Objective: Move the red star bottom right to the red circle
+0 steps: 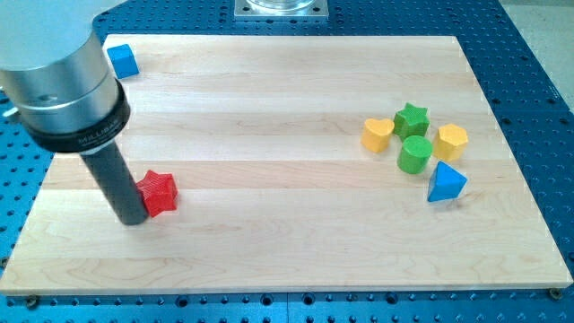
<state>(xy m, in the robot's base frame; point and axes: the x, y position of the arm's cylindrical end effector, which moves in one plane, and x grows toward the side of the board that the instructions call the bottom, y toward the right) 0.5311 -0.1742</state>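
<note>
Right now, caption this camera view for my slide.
My tip touches the red star from the view's left on the wooden board; no red circle is visible.

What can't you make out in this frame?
- Red circle: not visible anywhere in the camera view; the arm's housing hides the board's upper-left area.
- Red star: its left edge sits behind the rod.
- My tip: contact with the star not discernible.

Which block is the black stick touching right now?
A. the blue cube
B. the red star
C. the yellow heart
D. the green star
B: my tip sits right against the view's left side of the red star, while the other blocks lie far off.
</note>
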